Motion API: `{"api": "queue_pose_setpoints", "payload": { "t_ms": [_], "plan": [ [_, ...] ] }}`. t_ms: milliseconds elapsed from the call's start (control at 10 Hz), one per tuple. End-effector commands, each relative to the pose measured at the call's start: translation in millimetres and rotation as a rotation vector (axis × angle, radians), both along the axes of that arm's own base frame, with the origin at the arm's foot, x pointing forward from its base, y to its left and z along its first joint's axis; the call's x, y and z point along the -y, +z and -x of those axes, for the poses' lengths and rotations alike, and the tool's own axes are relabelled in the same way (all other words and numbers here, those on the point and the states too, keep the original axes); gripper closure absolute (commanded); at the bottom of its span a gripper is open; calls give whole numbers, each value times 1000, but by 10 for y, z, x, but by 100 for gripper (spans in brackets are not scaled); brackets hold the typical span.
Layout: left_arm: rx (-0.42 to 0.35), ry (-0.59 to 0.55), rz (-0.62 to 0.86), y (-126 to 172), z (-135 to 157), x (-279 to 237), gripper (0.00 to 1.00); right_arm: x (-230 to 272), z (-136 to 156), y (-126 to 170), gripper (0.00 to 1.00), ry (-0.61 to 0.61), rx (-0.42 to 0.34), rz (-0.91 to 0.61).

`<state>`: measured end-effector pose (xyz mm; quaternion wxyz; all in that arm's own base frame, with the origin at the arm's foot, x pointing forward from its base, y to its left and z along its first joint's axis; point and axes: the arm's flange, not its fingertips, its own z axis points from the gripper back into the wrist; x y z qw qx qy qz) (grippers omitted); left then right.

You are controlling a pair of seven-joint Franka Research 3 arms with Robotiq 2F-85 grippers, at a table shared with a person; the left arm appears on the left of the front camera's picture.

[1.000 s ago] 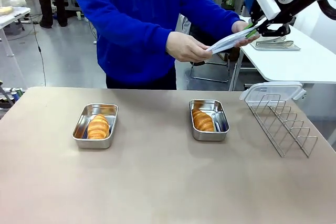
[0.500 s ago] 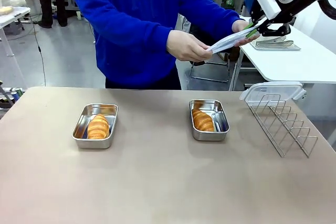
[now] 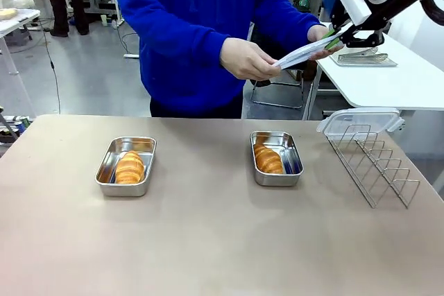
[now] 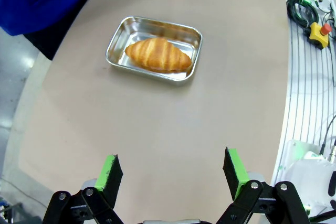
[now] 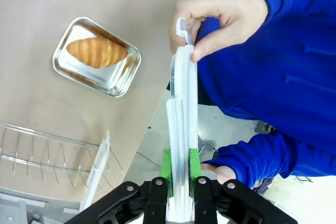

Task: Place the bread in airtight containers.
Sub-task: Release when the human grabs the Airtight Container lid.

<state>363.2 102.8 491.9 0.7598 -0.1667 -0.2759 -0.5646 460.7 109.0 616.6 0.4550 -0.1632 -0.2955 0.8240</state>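
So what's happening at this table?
The right gripper is shut on a clear lid, held up in the air, and a person's hand grips the lid's other end. The left tin and right tin sit open on the table, a croissant in each. A second lid rests on the rack. The left gripper hangs open above the table.

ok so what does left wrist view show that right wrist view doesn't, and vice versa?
Left wrist: open left end effector above the table, red stop button at the table edge. Right wrist: right end effector shut on a clear lid, a person's hand gripping its far end, wire rack. Both: one uncovered tin holding a croissant, blue sleeve.
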Motion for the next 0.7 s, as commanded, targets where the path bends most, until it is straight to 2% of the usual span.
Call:
{"api": "queue_pose_setpoints", "payload": {
  "t_ms": [0,100,200,300,500,600],
  "plan": [
    [6,-15,1,4,18,-6,0,-26,47,122,27,-40,-34,-20],
    [6,-15,1,4,18,-6,0,-54,108,263,0,-90,-62,-48],
    [6,-15,1,4,18,-6,0,-52,179,486,26,-163,-90,-117],
    [6,-15,1,4,18,-6,0,0,240,691,0,-249,-179,-245],
    [6,-15,1,4,18,-6,0,356,249,1036,0,-429,-321,-441],
    [6,-15,1,4,18,-6,0,638,241,1118,0,-509,-366,-508]
  ]
}}
